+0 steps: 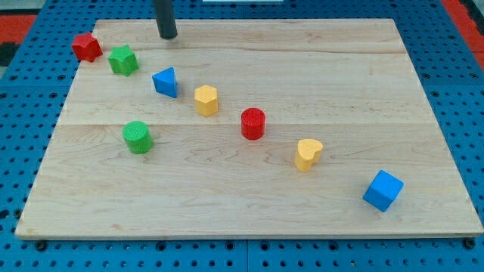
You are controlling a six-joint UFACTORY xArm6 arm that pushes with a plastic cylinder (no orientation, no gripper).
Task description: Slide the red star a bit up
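The red star (87, 47) lies at the board's upper left corner, close to the left edge. A green star (122, 60) sits just to its lower right, almost touching it. My tip (168, 35) stands near the board's top edge, well to the right of the red star and up and right of the green star, touching no block.
A blue triangle (165, 81), yellow hexagon (206, 100), red cylinder (253, 123), yellow heart (308, 154) and blue cube (383, 190) run diagonally toward the lower right. A green cylinder (138, 137) sits at the left. The wooden board (340, 83) lies on blue pegboard.
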